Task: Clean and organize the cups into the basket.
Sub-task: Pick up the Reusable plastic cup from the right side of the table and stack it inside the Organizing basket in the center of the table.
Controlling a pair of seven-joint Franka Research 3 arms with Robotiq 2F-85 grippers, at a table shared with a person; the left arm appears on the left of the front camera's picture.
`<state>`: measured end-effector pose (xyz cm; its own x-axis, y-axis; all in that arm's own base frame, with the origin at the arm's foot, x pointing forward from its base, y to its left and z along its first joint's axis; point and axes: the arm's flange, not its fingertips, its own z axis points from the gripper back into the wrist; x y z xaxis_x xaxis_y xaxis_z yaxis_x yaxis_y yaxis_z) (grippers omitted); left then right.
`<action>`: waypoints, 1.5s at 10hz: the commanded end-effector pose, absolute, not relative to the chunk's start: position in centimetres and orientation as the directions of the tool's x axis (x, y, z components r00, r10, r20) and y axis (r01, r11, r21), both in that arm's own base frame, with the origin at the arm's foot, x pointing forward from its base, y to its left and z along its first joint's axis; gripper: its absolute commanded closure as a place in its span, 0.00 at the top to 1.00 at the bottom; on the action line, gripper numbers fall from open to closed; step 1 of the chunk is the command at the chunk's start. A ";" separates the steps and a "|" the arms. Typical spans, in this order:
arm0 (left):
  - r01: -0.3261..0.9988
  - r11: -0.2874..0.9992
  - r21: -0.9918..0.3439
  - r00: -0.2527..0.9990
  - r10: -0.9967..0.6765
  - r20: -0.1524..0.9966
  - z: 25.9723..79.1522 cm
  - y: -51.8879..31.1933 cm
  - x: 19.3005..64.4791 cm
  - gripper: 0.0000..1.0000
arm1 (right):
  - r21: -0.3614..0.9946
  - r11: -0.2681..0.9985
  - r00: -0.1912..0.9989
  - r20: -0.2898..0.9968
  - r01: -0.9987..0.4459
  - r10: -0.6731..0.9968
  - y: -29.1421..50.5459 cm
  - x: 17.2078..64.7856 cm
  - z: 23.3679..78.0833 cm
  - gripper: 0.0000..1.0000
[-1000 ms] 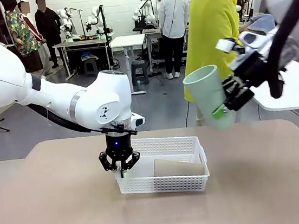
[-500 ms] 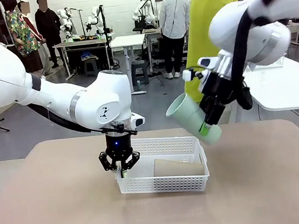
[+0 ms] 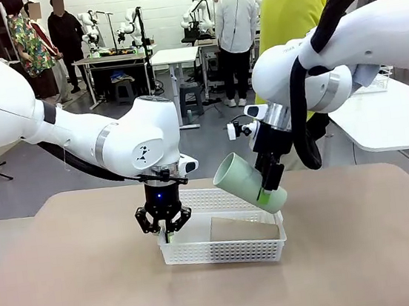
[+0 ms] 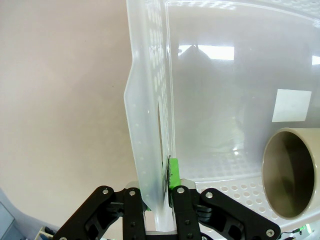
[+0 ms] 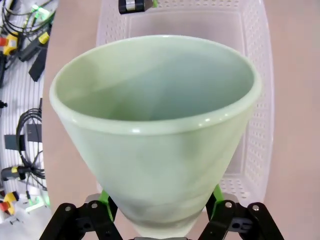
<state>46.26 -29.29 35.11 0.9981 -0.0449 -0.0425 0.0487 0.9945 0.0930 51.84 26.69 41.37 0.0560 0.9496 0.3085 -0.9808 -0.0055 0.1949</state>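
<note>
Pinched the left wall of the white basket with the left gripper, fingers pressed tight onto it. Clasped 1 mint green cup near its base in the right gripper, tilted in the air over the basket's far right corner. Showed 1 tan cup lying on its side inside the basket.

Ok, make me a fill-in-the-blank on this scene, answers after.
1. The right pincer holds a pale ____ cup over the basket.
2. The left pincer is shut on a wall of the ____.
3. Lying in the basket: ____ tan cup.
Answers: green; basket; one.
</note>
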 end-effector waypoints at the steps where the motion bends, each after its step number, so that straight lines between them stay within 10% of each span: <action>1: 0.063 0.993 0.100 0.998 -0.060 -0.035 35.1 -29.2 46.3 0.03 | 0.188 -0.003 0.056 0.305 -0.982 0.951 26.5 51.5 42.0 0.81; 15: 0.063 0.993 0.100 0.998 -0.060 -0.035 35.1 -29.2 46.3 0.03 | 0.089 -0.055 -0.030 0.263 -0.995 0.964 30.1 54.3 39.4 0.81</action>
<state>46.26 -29.28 35.11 0.9981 -0.0448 -0.0425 0.0486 0.9945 0.0930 53.45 29.39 39.54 -0.0206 0.9582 0.2854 -0.9918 -0.0556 0.1150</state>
